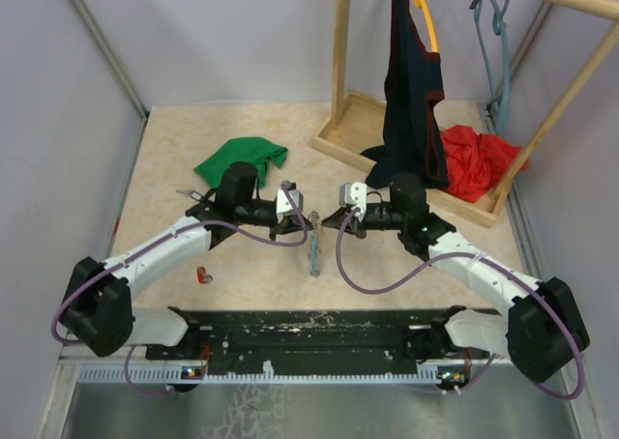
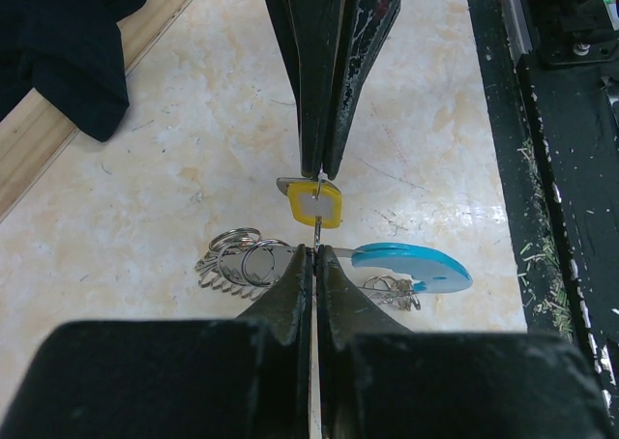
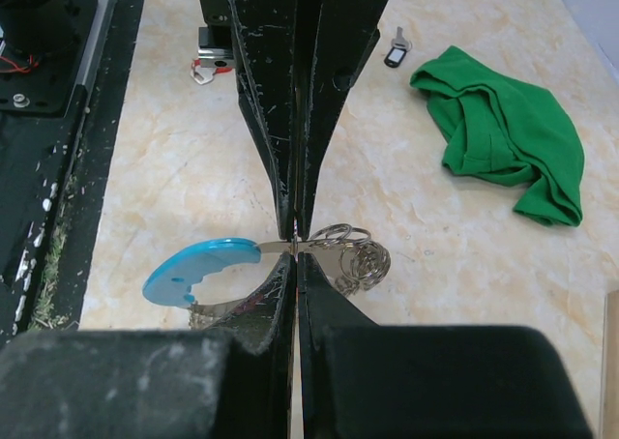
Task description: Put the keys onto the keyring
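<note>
middle of keyring [image 3: 358, 260] behind jaws

Tabletop [image 1: 174, 139]: beige, marbled. On or above it:
- green cloth [image 1: 242, 159], bunched, far left
- dark-headed key [image 1: 191, 195], near the cloth
- red-headed key [image 1: 203, 275], toward the near left edge
- keyring [image 1: 314, 255], light blue band, held in the air, centre
- wooden rack base [image 1: 350, 120], far right

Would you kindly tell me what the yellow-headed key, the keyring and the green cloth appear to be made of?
The yellow-headed key: matte, opaque head, likely plastic. The keyring: its blue tag looks smooth, rigid and evenly coloured, probably plastic; its rings glint like polished steel. The green cloth: soft fabric, judging by its folds.
</note>
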Tool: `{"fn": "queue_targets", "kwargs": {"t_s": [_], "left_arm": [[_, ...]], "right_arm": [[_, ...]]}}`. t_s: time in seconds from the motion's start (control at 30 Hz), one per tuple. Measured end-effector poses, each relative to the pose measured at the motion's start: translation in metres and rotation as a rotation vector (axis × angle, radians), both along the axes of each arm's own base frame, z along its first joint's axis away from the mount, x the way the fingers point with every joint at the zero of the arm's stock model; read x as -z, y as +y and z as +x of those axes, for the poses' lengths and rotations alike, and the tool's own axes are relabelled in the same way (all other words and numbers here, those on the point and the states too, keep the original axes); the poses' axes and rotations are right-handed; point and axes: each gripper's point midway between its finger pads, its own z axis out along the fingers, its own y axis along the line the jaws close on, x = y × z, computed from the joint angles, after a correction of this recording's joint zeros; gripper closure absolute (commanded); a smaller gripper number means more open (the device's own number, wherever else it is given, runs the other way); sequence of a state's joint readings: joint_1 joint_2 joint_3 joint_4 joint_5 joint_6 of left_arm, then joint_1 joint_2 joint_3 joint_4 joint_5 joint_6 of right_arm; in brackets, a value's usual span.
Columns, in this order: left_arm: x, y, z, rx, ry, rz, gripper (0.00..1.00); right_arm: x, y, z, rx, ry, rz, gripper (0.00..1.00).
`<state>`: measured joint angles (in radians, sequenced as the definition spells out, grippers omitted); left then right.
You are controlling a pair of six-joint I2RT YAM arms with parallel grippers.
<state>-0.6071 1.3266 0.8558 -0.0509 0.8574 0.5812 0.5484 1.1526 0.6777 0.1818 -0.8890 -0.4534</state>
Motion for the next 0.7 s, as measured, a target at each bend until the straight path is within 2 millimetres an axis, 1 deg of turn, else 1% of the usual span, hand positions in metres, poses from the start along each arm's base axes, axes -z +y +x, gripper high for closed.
{"fn": "queue_targets", "kwargs": {"t_s": [0.17,0.3,0.7], "left_arm": [[0.0008,-0.0001,-0.0001,0.001,0.002,0.002,1.00],[0.0011,-0.0009,-0.0012,0.004,0.003,0.002,1.00],[0.0032,-0.0013,-0.0013,0.005,0.009,0.006,1.00]], "right_arm": [[0.0035,-0.0002,-0.0022,-0.002,0.012,-0.017,1.00],[0.0025,0.0026,-0.0043,-0.011,0.007,-0.023,1.00],[0.0095,0.0020,-0.0024,0.011,0.006,-0.055,1.00]]}}
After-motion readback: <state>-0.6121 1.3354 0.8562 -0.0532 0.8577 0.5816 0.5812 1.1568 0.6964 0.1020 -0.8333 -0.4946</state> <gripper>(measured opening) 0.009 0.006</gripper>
